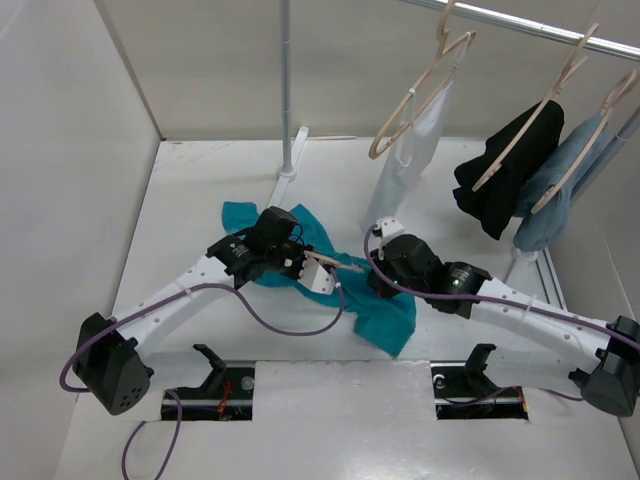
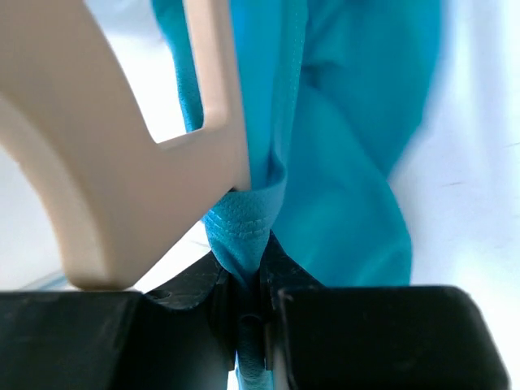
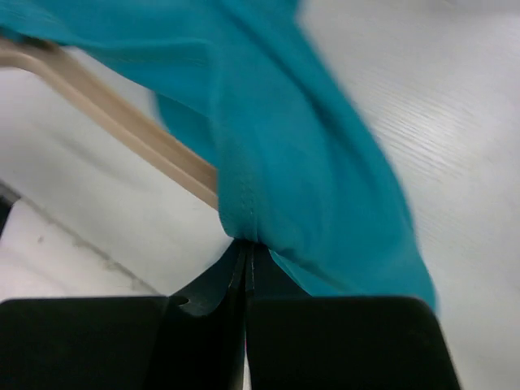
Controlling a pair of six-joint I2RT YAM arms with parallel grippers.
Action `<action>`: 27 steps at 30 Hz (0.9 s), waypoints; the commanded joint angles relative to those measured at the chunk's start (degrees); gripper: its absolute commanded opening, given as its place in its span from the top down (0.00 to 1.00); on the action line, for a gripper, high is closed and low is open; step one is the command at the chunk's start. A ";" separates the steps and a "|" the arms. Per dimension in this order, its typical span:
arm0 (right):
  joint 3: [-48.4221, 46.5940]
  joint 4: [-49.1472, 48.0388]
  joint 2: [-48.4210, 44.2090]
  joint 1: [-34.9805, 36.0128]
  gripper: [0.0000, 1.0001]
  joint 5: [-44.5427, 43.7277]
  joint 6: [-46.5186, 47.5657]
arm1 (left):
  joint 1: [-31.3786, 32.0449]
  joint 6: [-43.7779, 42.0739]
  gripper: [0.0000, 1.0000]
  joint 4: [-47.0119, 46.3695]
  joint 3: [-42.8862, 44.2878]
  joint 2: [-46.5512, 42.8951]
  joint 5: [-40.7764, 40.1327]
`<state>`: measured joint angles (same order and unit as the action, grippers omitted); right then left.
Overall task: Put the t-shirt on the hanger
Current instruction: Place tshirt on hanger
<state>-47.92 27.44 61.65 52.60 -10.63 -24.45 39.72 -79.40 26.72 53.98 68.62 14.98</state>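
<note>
The teal t-shirt (image 1: 388, 318) is held up crumpled over the white table between my two grippers. The beige hanger (image 1: 338, 265) shows as a short stretch between them, the rest under cloth. My left gripper (image 1: 300, 264) is shut on a stitched hem of the t-shirt (image 2: 341, 122); the hanger (image 2: 106, 162) sits just left of the pinched fold, close to the fingertips (image 2: 248, 280). My right gripper (image 1: 378, 274) is shut on a seam of the t-shirt (image 3: 301, 146), with a hanger arm (image 3: 122, 122) running under the cloth just above the fingertips (image 3: 246, 253).
A rail (image 1: 540, 28) at the back right carries a hanger with a white garment (image 1: 420, 135), one with a black garment (image 1: 505, 175) and one with a grey-blue garment (image 1: 560, 190). A grey pole (image 1: 287, 90) stands at the back centre. Walls close the left and back.
</note>
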 commanded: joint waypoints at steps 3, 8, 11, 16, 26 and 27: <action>-4.90 -8.81 0.58 1.28 1.00 5.18 8.53 | 2.90 1.79 1.00 7.02 3.24 -2.26 6.99; -2.70 -10.65 -2.49 1.28 1.00 7.55 9.15 | 3.43 0.74 1.00 6.33 2.19 -2.26 6.37; -3.49 -6.37 -2.50 1.28 0.49 7.56 11.26 | 5.97 1.60 1.00 5.19 2.89 -0.95 6.90; -7.44 0.41 -5.04 1.28 0.23 6.25 14.34 | 6.51 2.84 1.00 6.33 6.05 1.16 9.97; -9.99 -1.16 -10.58 3.12 0.58 10.55 19.35 | 6.51 -0.85 1.00 13.35 7.64 1.25 17.19; -11.30 -1.16 -10.58 3.12 0.57 10.55 20.22 | 6.51 -0.85 1.00 13.36 7.64 1.25 16.49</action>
<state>-55.09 29.17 51.40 54.76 -0.19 -7.38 46.15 -78.63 36.51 58.65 70.63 26.96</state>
